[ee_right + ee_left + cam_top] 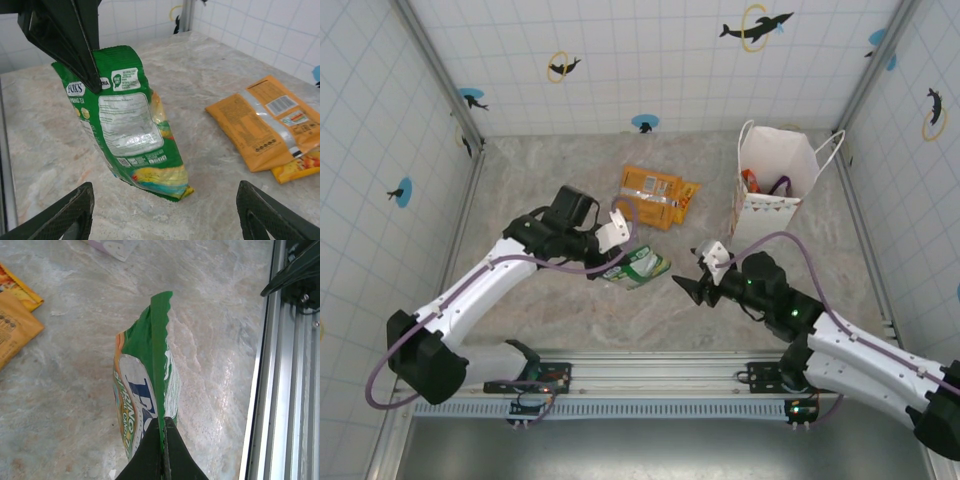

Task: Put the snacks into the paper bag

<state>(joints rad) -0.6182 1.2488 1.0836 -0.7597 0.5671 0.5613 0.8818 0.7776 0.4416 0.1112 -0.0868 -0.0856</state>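
**Green packet held by the left arm, left of the paper bag**

- We take the white paper bag (765,212) as our landmark. It stands upright and open at the far right of the marble table (570,320), with a row of small coloured triangles on its near face and thin loop handles at the rim.
- Inside its mouth we see a red packet (750,181) and something purple (780,185). We cannot read their labels.
- The left gripper (620,258) is left of the bag and nearer the arm bases. Its fingers (175,457) are pressed together on the crimped top seal of a green snack packet (642,266).
- In the right wrist view the green snack packet (127,125) hangs tilted from that grip, its printed back panel facing the camera. The lowest corner is at or just above the table; we cannot tell whether it touches.
- The left wrist view shows the green snack packet (140,390) edge-on, with the seal running up out of the fingertips.
- The right gripper (688,270) sits between the green packet and the bag, nearer the bases than the bag. Its fingers (70,212) are spread wide with nothing between them, and they point at the packet.
- Two orange packets (655,195) lie flat just left of the bag, not touching it. One overlaps a yellower one beneath.
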